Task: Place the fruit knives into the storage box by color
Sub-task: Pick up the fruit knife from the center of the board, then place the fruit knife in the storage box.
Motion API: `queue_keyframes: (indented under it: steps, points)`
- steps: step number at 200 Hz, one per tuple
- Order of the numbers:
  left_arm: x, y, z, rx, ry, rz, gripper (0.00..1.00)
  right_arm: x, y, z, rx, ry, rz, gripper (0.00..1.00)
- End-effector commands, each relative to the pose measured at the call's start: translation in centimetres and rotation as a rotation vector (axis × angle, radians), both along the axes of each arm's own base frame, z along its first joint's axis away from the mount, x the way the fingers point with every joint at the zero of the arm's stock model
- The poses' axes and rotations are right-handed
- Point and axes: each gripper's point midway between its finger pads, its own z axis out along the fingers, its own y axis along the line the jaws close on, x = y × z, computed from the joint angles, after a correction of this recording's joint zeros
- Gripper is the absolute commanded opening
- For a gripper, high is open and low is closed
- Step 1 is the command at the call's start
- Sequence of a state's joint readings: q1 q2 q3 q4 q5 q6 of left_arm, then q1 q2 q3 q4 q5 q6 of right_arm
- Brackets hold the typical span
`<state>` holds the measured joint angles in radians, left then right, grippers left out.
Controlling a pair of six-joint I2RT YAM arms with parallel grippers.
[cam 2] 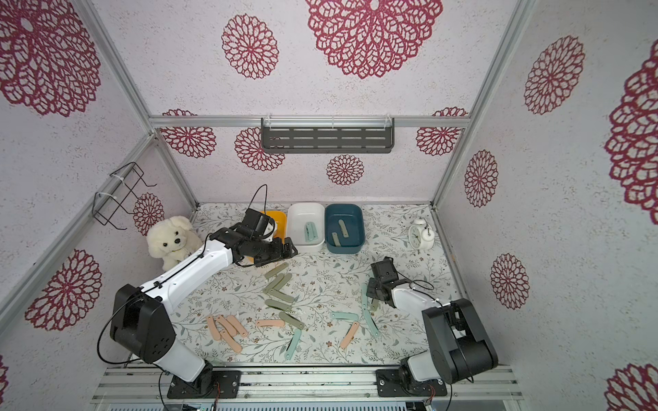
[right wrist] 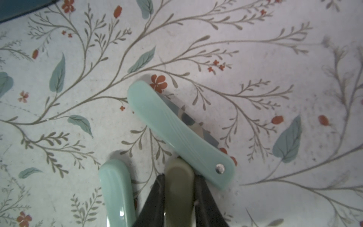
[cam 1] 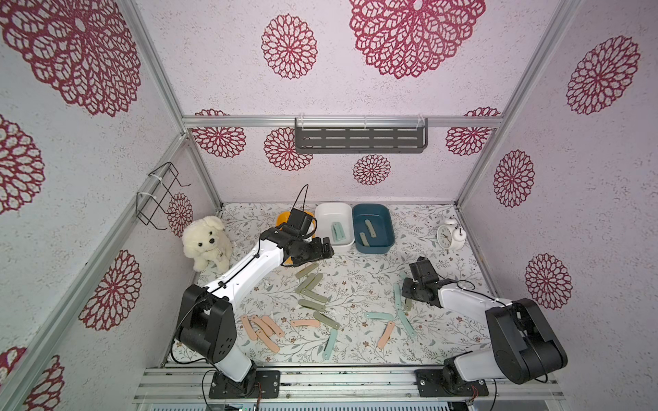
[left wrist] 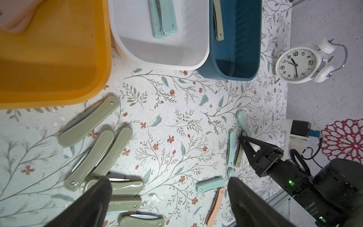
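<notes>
Right pincer (right wrist: 179, 176): pressed together on a green knife (right wrist: 179, 194), one finger on each long edge, low over the table mat (right wrist: 265, 59). Whether the knife is off the mat cannot be told.
Beside the grip: a teal knife (right wrist: 180, 133) slants with its riveted end against the green knife. A second teal knife (right wrist: 115, 188) lies alongside, just past the other finger.
Where this is: well apart from the white box (cam 1: 333, 213), off toward its blue-box side and nearer the arm bases.
Left pincer (cam 1: 325, 249): spread wide and holding nothing, just in front of the white box at the corner nearest the yellow box.
White box: boxed teal knives (cam 1: 337, 231) lie side by side inside.
Blue box (cam 1: 374, 249): touches the white box; two boxed green knives (cam 1: 369, 227) lie inside.
Yellow box (left wrist: 59, 64): close against the white box's opposite side. A peach-pink shape sits in one corner, too blurred to name.
Loose green knives (cam 1: 312, 290): clustered on the mat in front of the white box.
Loose pink knives (cam 1: 262, 329): farther from the white box, near the left arm's base.
Toy dog (cam 1: 208, 243): beyond the yellow box from the white box.
Clock (cam 1: 450, 235): beyond the blue box from the white box.
</notes>
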<state>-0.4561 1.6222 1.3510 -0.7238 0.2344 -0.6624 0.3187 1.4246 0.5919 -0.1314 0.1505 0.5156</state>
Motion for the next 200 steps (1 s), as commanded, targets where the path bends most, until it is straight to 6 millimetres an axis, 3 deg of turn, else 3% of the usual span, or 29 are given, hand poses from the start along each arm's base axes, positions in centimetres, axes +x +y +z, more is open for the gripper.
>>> queue_keyframes:
  steps: [1,51,147,174,200]
  points:
    - [0.5,0.0,0.2,0.002,-0.006,0.0,0.97,-2.3,-0.4,-2.0,-0.011,0.118,0.014,0.15]
    - [0.8,-0.3,0.1,0.003,-0.006,-0.01,0.97,-1.0,-0.5,-0.5,-0.015,0.087,0.015,0.12]
    - [1.7,-0.3,0.3,0.008,-0.01,-0.003,0.97,2.1,-0.3,4.8,-0.041,-0.025,0.035,0.12]
    - [2.0,-0.6,0.7,-0.001,-0.017,-0.004,0.97,3.8,0.5,7.0,-0.018,-0.073,0.043,0.12]
    - [2.7,-1.0,1.3,-0.012,-0.031,-0.001,0.97,6.6,1.7,9.5,0.0,-0.134,0.055,0.12]
